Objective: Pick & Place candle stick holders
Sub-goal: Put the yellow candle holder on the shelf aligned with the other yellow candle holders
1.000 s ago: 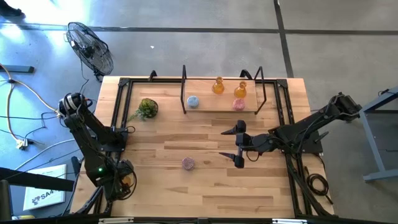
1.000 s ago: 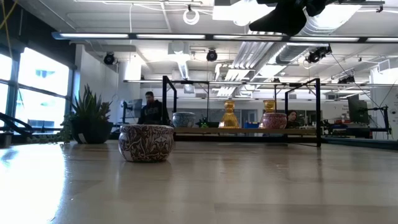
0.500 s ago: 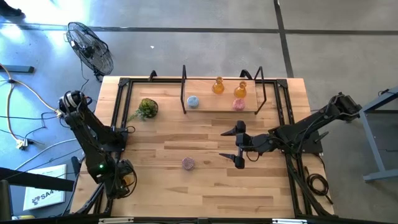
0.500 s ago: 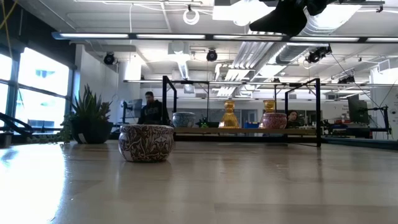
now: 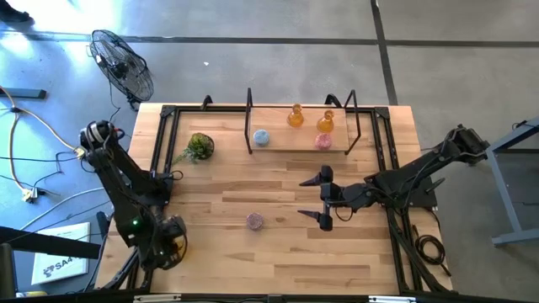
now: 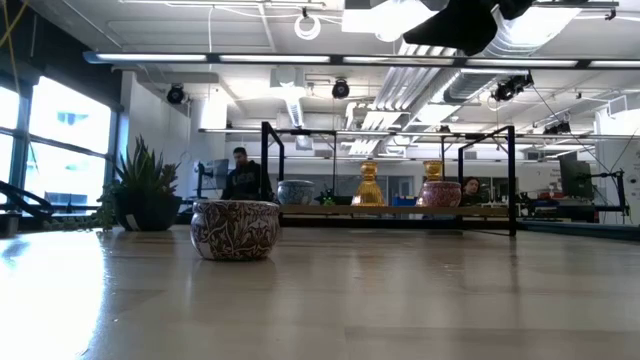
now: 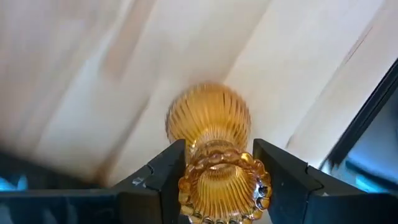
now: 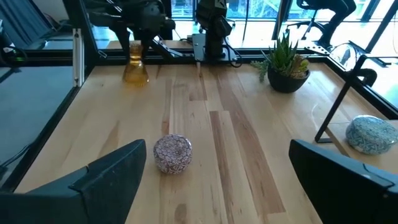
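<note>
left gripper (image 7: 214,171) clamped on the beaded neck of an amber bottle-shaped candle stick holder (image 7: 211,134), one finger each side, at the near left corner of the table (image 5: 278,269). holder is already moving with the gripper, off the wood.

doing this step well, as a judgement: lift straight up before travelling, keep the glass vertical, squeeze gently since ribbed glass can slip or tilt.

right gripper (image 5: 324,195) spread wide and empty, hovering over mid-table, just beside the lilac round holder (image 5: 254,220), which sits well apart from the rest.

rack (image 5: 299,139) at the far edge carries two amber holders (image 5: 296,116), a pale blue round holder (image 5: 261,137) and a pink one (image 5: 323,140). green plant (image 5: 199,146) left of the rack.

views compared: left wrist view alone shows the grip; from above the arm hides the glass. right wrist view shows that amber holder (image 8: 135,68) held under the left arm. low view shows the lilac holder's patterned side (image 6: 235,229), no left gripper.
</note>
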`<state>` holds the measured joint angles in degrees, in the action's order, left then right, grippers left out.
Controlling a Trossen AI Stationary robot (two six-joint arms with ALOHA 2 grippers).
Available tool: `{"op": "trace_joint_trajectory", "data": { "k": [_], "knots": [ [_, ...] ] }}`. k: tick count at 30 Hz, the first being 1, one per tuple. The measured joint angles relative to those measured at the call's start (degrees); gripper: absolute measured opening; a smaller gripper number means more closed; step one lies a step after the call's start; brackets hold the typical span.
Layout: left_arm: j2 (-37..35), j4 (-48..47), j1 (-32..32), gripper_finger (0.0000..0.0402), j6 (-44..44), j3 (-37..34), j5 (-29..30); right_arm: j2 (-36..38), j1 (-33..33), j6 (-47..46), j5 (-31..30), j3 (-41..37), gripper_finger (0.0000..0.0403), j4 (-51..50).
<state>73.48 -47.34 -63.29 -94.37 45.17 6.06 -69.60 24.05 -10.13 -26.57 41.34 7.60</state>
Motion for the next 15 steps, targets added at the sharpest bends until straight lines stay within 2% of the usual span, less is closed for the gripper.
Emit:
{"op": "trace_joint_trajectory", "data": {
  "k": [5, 7, 15],
  "knots": [
    [-1.68, 3.04, 0.43, 0.0162, 7.41, -0.28, 13.43, 0.00, 0.00, 0.03, 0.02, 0.00, 0.0389, 0.05],
    [-2.37, 3.70, 1.91, 0.0165, 10.88, -0.28, 15.92, 0.00, 0.00, -0.18, 0.00, 0.00, 0.0390, 0.07],
    [-2.82, 4.35, 11.67, 0.0163, 25.83, -0.24, 11.53, 0.00, 0.91, -1.35, 0.13, 0.00, 0.0389, 0.04]
  ]
}}
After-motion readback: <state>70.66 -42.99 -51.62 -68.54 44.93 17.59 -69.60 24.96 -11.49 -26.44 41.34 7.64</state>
